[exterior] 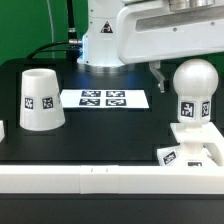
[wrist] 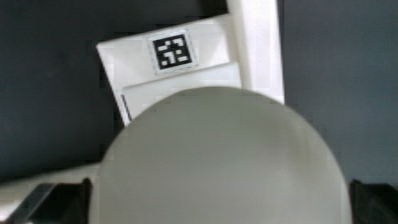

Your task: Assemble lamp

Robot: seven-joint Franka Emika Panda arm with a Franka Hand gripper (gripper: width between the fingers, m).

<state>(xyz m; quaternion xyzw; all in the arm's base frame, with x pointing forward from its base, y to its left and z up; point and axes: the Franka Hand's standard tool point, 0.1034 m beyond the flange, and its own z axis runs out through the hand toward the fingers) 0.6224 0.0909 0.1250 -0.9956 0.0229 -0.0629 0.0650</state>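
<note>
Single white arm (exterior: pixel 150 22) rises from pedestal (exterior: pixel 100 45) at back of scene, then reaches across top of exterior view toward that view's right. Wrist bent down, gripper (wrist: pixel 214 203) pointing downward. One grey finger (exterior: pixel 158 72) hangs below white hand body in exterior view, second not seen there. Wrist view: both dark fingertips (wrist: pixel 50 205) show, well apart, jaws spread wide.
</note>
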